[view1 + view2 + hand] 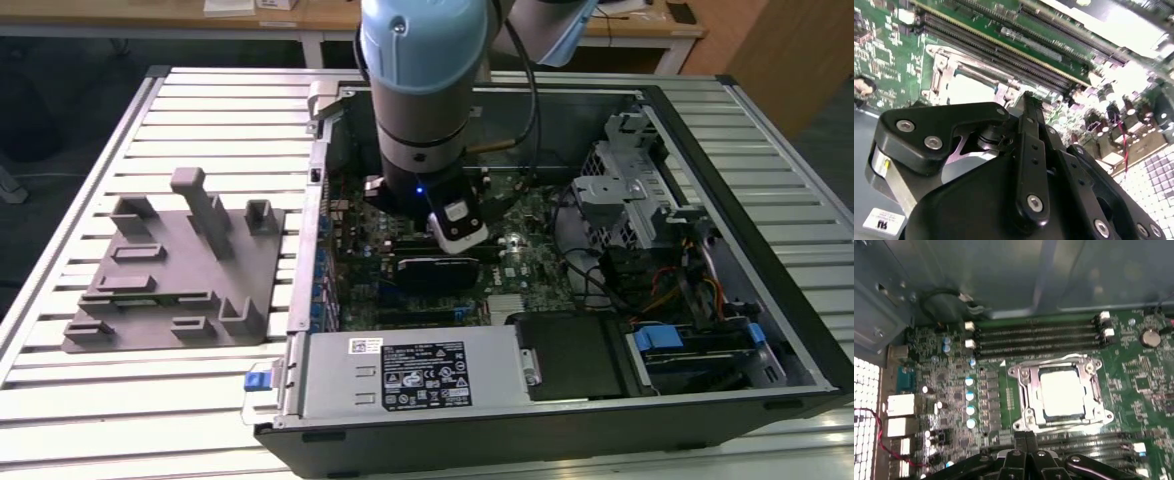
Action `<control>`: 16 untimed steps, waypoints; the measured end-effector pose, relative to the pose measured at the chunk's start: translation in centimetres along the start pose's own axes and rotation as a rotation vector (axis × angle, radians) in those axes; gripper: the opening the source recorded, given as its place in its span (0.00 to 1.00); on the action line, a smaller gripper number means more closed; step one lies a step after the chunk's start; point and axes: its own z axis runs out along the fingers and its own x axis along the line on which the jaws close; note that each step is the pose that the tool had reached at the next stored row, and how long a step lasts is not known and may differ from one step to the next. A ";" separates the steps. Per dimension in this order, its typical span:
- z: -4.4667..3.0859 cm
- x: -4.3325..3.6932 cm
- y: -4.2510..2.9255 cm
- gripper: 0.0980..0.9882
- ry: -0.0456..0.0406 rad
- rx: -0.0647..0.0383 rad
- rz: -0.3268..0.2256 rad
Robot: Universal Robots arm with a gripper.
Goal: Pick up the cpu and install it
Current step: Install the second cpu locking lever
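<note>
The cpu (pixel 1063 394) lies flat in its socket on the motherboard (pixel 1134 385), its pale metal top framed by the silver socket bracket (pixel 1024 374). In the first wrist view it sits just beyond the tips of the gripper (pixel 1026 436), clear of them, with nothing between the jaws, which are pressed together at their tips and grasp nothing. In the second wrist view the cpu (pixel 970 90) shows past the black gripper (pixel 1026 97) body, next to the rows of memory slots (pixel 1004 47). In the exterior view the arm (pixel 420 90) reaches down into the open computer case (pixel 747 330), the gripper (pixel 461 235) over the middle of the motherboard (pixel 527 255). The grey moulded fixture (pixel 167 270) stands on the slatted worktop (pixel 80 400) outside the case, towards the exterior view's left edge.
</note>
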 end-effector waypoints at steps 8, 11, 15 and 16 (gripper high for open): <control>0.35 -0.06 1.23 0.01 -0.0070 0.052 0.002; 0.67 -0.02 2.26 0.01 -0.0079 0.059 0.001; 0.95 -0.48 3.04 0.01 -0.0089 0.070 0.001; 1.00 -0.65 3.16 0.01 -0.0093 0.073 0.000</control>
